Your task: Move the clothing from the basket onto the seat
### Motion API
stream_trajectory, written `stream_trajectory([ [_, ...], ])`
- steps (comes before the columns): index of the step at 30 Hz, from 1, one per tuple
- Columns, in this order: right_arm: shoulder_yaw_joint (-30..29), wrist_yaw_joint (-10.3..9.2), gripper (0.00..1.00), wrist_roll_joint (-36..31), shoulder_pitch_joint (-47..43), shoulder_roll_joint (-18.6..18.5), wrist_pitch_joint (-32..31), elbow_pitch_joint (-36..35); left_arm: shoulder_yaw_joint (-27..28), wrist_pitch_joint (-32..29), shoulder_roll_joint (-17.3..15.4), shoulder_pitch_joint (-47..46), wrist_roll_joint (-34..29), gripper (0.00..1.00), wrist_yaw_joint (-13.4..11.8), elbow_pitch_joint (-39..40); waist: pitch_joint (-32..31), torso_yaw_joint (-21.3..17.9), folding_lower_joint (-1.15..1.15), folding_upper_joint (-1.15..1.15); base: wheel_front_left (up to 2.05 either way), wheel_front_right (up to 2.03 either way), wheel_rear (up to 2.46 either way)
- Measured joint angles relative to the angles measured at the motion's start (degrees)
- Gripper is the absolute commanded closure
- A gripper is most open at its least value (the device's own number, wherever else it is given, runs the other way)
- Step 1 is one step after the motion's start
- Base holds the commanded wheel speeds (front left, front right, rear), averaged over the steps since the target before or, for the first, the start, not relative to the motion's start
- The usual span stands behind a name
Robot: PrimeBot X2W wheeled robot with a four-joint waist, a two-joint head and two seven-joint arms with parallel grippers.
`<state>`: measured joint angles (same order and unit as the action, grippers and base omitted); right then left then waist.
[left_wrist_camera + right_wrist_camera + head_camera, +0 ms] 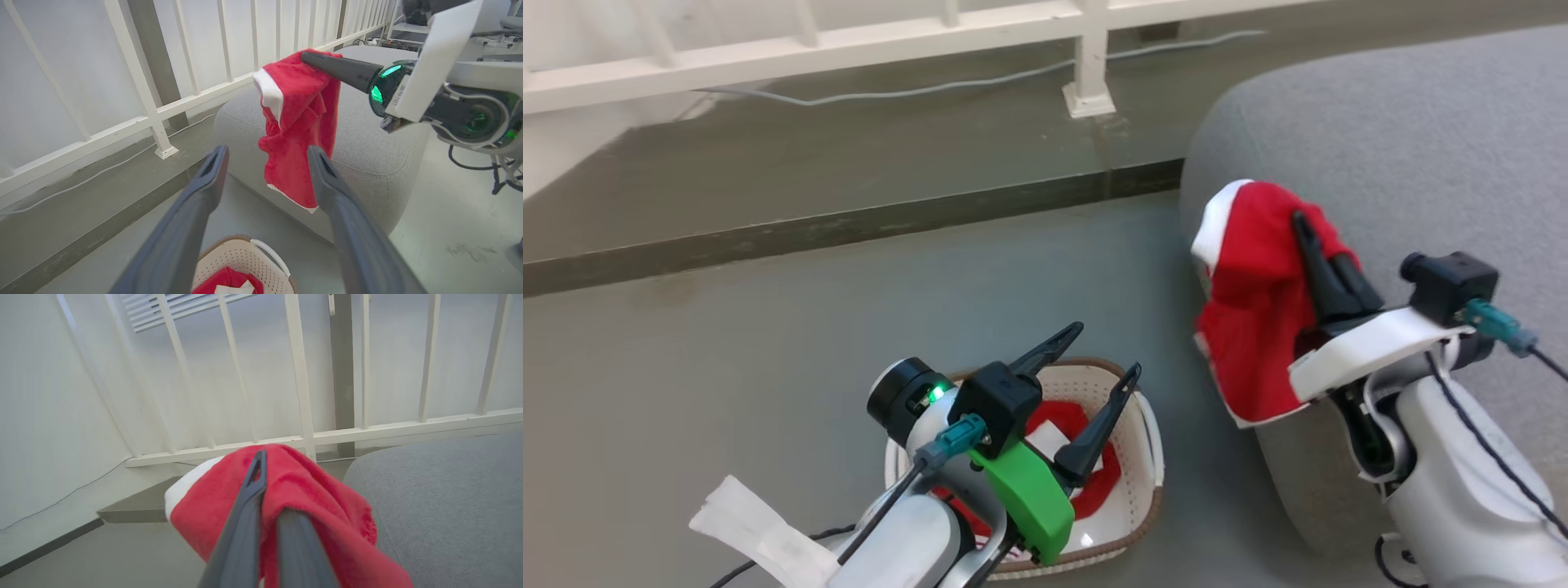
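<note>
A red garment with white trim (1254, 310) (298, 122) (310, 494) hangs from my right gripper (1303, 224) (306, 57) (263, 457), which is shut on it at the left edge of the grey seat (1405, 147) (367, 143) (449, 498). More red clothing with a white patch (1086, 482) (229, 281) lies in the cream basket (1147, 482) (245, 257) on the floor. Above that basket, my left gripper (1107, 351) (267, 153) stands open with nothing between its fingers.
A white railing (849, 41) (163, 102) (302, 396) runs along the back on a raised floor step (849, 224), with a grey cable (931, 86) behind it. A strip of white tape (760, 531) hangs by my left forearm.
</note>
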<state>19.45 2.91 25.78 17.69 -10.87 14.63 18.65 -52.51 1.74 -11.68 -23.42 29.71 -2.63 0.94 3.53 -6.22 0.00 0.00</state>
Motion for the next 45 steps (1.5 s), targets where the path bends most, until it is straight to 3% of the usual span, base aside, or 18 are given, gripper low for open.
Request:
stream_trajectory([
  [10, -5.21, -0.52, 1.00, 0.00, 1.31, -0.98, 0.00, -1.19, -1.41, -1.71, -1.36, -0.01, -2.33, 0.00, 0.01, 2.70, 3.30, -4.94, 0.00, 0.00, 0.00, 0.00, 0.00],
  [23, -13.81, -1.07, 1.00, 0.00, 8.57, -5.10, 0.01, -1.66, -2.53, -4.08, -1.94, -1.60, -3.72, 0.00, 0.02, 4.64, 9.49, -8.91, 0.00, 0.00, 0.00, 0.00, 0.00],
  [37, -22.19, -0.49, 1.00, 0.11, 22.22, -11.39, 0.03, -0.69, -3.09, -5.92, -1.69, -5.19, -5.71, 0.00, 0.59, 5.79, 15.08, -9.03, 0.00, 0.00, 0.00, 0.00, 0.00],
  [45, -25.09, -0.23, 1.00, 0.30, 24.10, -13.67, 0.04, 2.26, -3.18, -7.12, -1.38, -6.57, -6.24, 0.00, 0.60, 7.00, 17.65, -7.11, 0.00, 0.00, 0.00, 0.00, 0.00],
])
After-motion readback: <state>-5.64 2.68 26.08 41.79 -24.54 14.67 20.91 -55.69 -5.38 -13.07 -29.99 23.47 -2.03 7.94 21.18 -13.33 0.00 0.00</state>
